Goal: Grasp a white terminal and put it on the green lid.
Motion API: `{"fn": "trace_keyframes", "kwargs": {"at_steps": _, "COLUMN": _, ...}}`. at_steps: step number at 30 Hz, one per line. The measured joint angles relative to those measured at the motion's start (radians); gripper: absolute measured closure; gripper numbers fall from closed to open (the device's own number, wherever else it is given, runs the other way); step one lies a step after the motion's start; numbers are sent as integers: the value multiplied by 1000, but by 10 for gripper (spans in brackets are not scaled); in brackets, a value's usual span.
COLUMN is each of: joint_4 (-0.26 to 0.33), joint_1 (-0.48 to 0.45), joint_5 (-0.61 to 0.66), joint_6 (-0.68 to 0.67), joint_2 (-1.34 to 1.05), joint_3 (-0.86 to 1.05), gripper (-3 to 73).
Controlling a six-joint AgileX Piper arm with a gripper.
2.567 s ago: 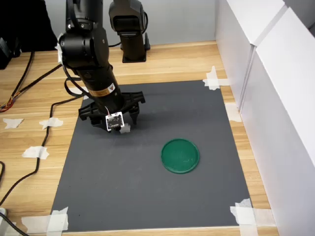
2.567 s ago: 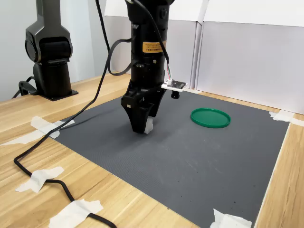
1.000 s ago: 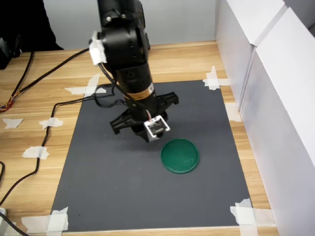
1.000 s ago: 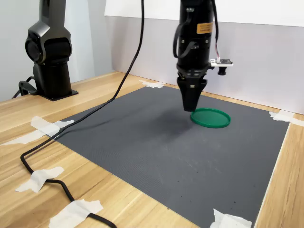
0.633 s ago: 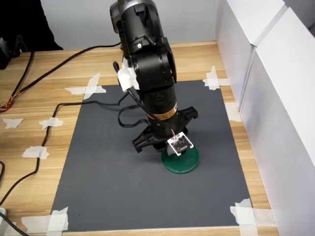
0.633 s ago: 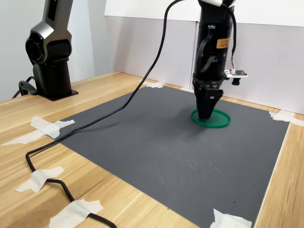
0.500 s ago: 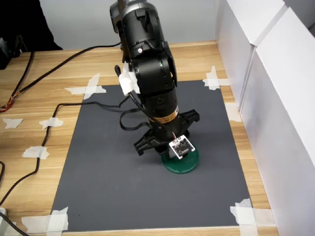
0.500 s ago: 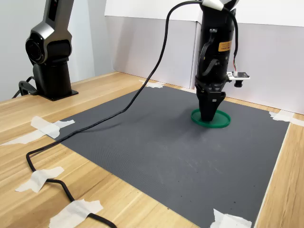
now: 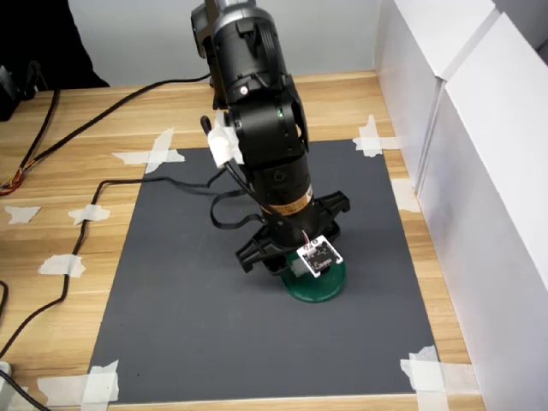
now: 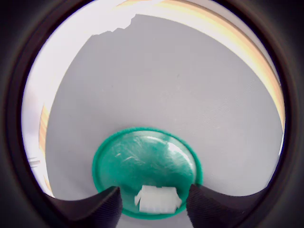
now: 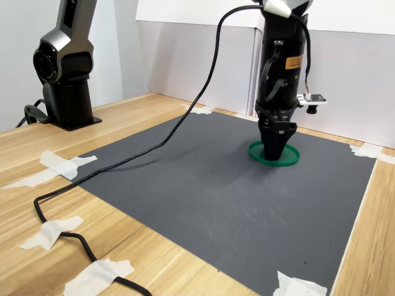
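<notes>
1. In the wrist view the white terminal (image 10: 158,199) sits between the two dark fingers (image 10: 92,209) of the pincer (image 10: 154,205), over the near inner part of the green lid (image 10: 142,156). Narrow gaps show on both sides of the terminal, so the fingers have parted from it.
2. The terminal rests on the lid's floor; nothing else lies in the lid.
3. In the second exterior view the pincer (image 11: 275,153) points straight down onto the green lid (image 11: 289,155), its tip inside the rim.
4. The lid lies on a dark grey mat (image 9: 171,282) taped to the wooden surface (image 9: 51,154), with open mat on every side.
5. In the first exterior view white panels (image 9: 479,171) stand past the mat's right edge, and a black cable (image 9: 94,184) trails off to the first exterior view's left.
</notes>
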Motion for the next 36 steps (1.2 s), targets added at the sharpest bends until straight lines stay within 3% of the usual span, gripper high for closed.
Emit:
{"fn": "trace_keyframes", "kwargs": {"at_steps": 2, "joint_4": 5, "joint_1": -12, "joint_5": -15, "joint_6": 8, "joint_2": -59, "joint_3": 23, "gripper": 92}}
{"fn": "trace_keyframes", "kwargs": {"at_steps": 5, "joint_4": 10, "joint_1": -62, "joint_5": -71, "joint_6": 28, "joint_2": -201, "joint_3": 114, "gripper": 156}}
{"fn": "trace_keyframes", "kwargs": {"at_steps": 8, "joint_4": 4, "joint_1": -148, "joint_5": -178, "joint_6": 46, "joint_2": -358, "joint_3": 243, "gripper": 307}}
{"fn": "trace_keyframes", "kwargs": {"at_steps": 12, "joint_4": -13, "joint_1": -271, "joint_5": -399, "joint_6": 57, "joint_2": -608, "joint_3": 474, "gripper": 592}}
{"fn": "trace_keyframes", "kwargs": {"at_steps": 15, "joint_4": -26, "joint_1": -341, "joint_5": -588, "joint_6": 89, "joint_2": -793, "joint_3": 658, "gripper": 683}}
{"fn": "trace_keyframes", "kwargs": {"at_steps": 20, "joint_4": -51, "joint_1": -363, "joint_5": -760, "joint_6": 139, "joint_2": -1125, "joint_3": 956, "gripper": 708}}
{"fn": "trace_keyframes", "kwargs": {"at_steps": 28, "joint_4": -47, "joint_1": -365, "joint_5": -789, "joint_6": 264, "joint_2": -1597, "joint_3": 1322, "gripper": 711}}
{"fn": "trace_keyframes", "kwargs": {"at_steps": 36, "joint_4": -57, "joint_1": -365, "joint_5": -827, "joint_6": 272, "joint_2": -1816, "joint_3": 1439, "gripper": 711}}
